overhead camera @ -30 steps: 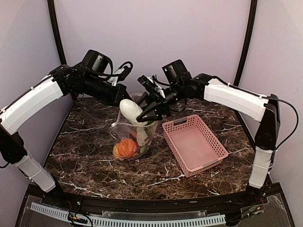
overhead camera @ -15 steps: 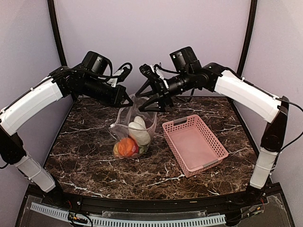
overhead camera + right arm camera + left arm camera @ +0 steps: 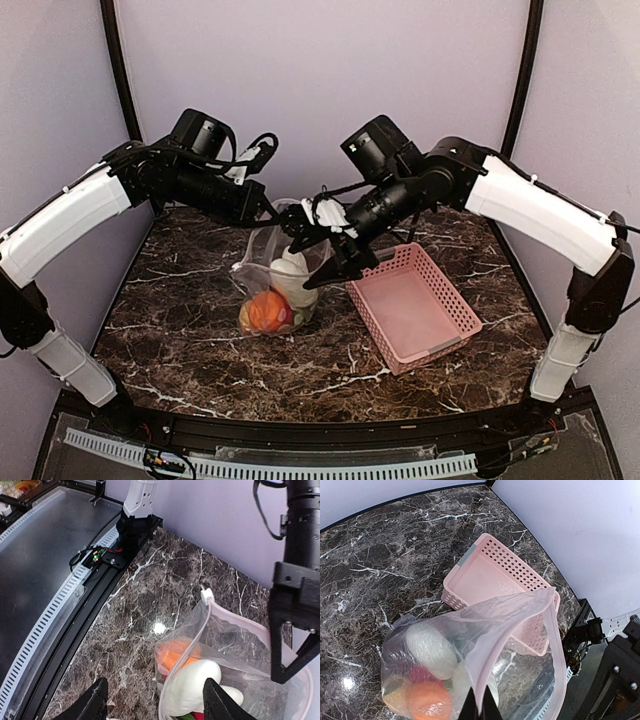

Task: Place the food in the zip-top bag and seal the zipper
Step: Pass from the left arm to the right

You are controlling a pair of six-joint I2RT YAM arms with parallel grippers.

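- The left claw [image 3: 481, 709] is pinched tight on the rim of the zip-top bag [image 3: 285, 262], holding it upright on the worktop [image 3: 180, 330].
- The right claw [image 3: 158, 702] is spread wide and holds nothing, just above the bag's mouth.
- The food lies inside the bag: a white radish [image 3: 192, 682], an orange [image 3: 268, 312], and something red, hard to make out.
- The zipper [image 3: 556, 630] gapes unsealed.
- A pink basket [image 3: 410, 300] sits just beside the bag.
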